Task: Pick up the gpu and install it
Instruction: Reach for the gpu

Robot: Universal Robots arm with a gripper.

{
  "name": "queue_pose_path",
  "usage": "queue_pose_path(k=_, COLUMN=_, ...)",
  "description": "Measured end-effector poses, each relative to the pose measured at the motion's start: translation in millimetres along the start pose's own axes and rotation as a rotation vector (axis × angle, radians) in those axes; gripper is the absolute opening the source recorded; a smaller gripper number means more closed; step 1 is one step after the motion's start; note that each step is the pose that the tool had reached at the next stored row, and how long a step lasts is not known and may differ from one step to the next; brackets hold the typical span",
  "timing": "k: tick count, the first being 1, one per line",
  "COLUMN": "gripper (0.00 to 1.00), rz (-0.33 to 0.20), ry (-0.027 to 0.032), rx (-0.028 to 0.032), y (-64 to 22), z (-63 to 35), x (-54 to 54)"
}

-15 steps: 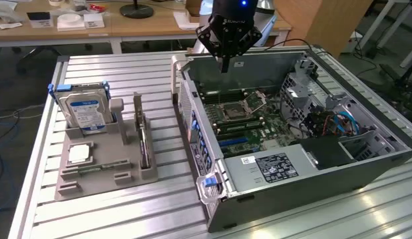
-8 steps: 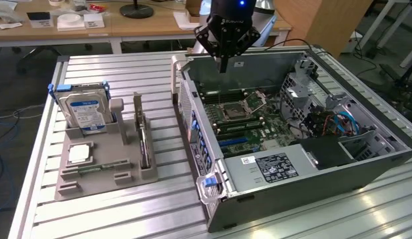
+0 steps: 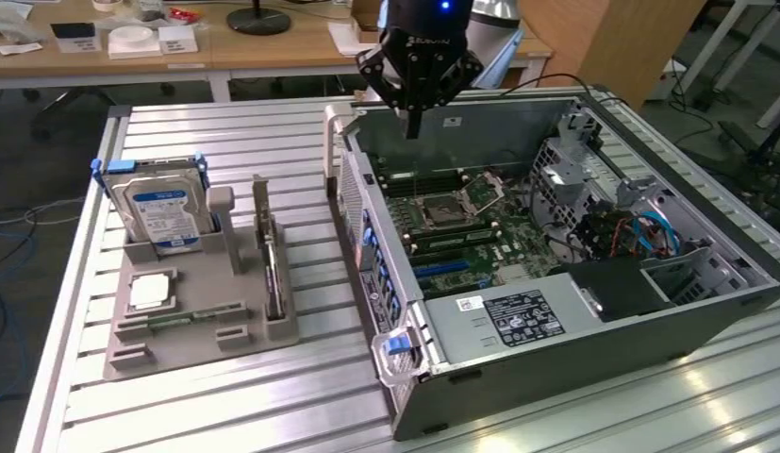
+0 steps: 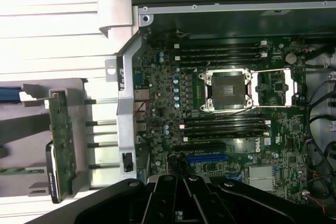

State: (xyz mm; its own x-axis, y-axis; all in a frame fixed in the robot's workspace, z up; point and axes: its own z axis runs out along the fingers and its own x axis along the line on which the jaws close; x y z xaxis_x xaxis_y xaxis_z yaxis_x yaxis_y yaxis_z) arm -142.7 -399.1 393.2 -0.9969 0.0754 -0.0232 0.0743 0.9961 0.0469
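above the case (image 3: 616, 363), end effector (image 3: 412, 130) hovers closed

A white Dell logo (image 4: 255, 144) can just about be made out on the motherboard (image 4: 173, 145). Print on the power supply label (image 3: 522, 316) and hard drive label (image 3: 163, 212) can't really be read tbh.

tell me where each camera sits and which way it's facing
Exterior view: off the arm, raised, looking down at the open computer case and parts holder; the shut gripper hangs above the case.
Wrist view: on the wrist, looking down into the case at the motherboard; the gripper shows too.
Shared: motherboard, gpu standing in the holder.
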Motion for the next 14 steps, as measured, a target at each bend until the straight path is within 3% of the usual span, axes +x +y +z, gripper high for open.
queue_pose_path(k=14, gripper=0.11, rz=0.0, ry=0.0, rx=0.0, y=-1.9, z=-0.5, x=19.1)
